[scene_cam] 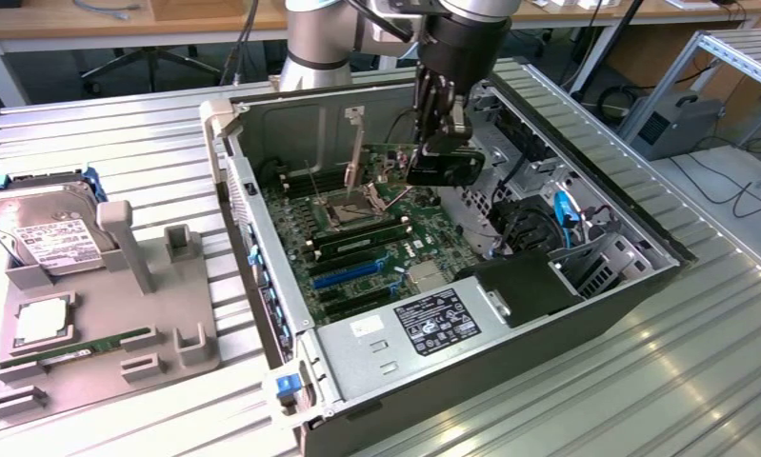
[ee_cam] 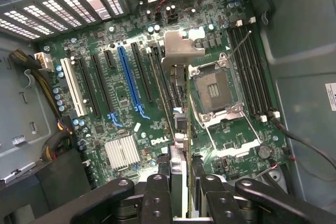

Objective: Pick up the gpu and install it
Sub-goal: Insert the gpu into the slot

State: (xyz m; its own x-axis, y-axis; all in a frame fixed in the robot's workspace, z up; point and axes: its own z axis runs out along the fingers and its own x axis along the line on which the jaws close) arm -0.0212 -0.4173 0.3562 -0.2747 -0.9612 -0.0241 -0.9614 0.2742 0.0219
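Reaching straight down from the exterior view's upper centre into the open case (scene_cam: 508, 381), the arm (scene_cam: 463, 38) holds its gripper (ee_cam: 181, 199) clamped on the gpu (ee_cam: 179, 121) (edge-on, jaws part-closed) above the motherboard (ee_cam: 121, 77).

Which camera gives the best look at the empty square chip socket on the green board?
The wrist view: it looks almost straight down on the CPU socket, so its empty square middle and metal frame are plain. The exterior view shows the socket from farther off and slanted, inside the case.
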